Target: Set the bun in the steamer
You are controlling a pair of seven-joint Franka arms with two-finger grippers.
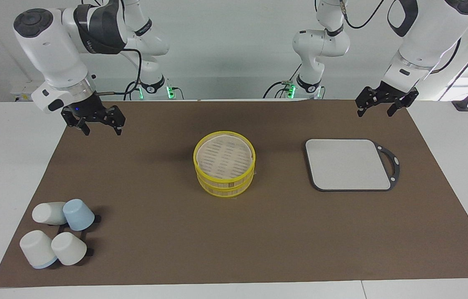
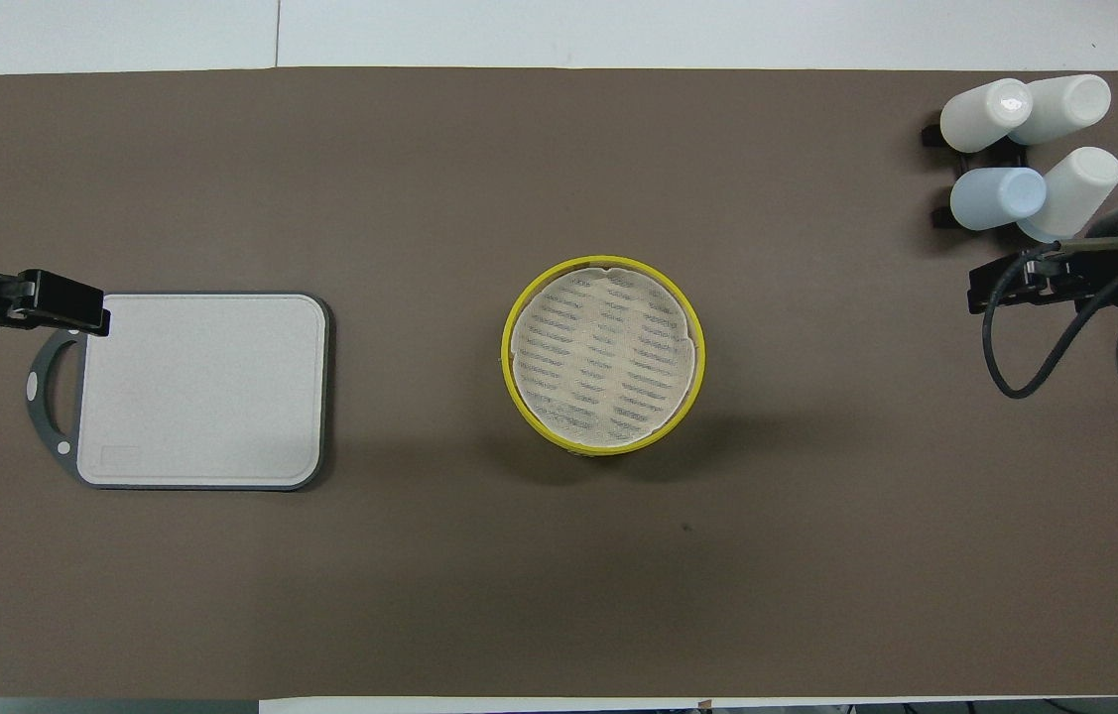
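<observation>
Both views are bright and evenly lit, the light soft and coming from above. The steamer (image 1: 224, 169) throws only a faint, blurred shadow on the brown mat (image 1: 167, 249): in the overhead view it falls on the side of the steamer nearer the robots and toward the right arm's end. In the facing view a pale bluish cast lies over the white table (image 1: 9, 166), and strong daylight washes out the table edge at the left arm's end, well away from the steamer. Focus is sharp across both views; the steamer's slats read clearly. Straight edges of the mat show no marked bending
</observation>
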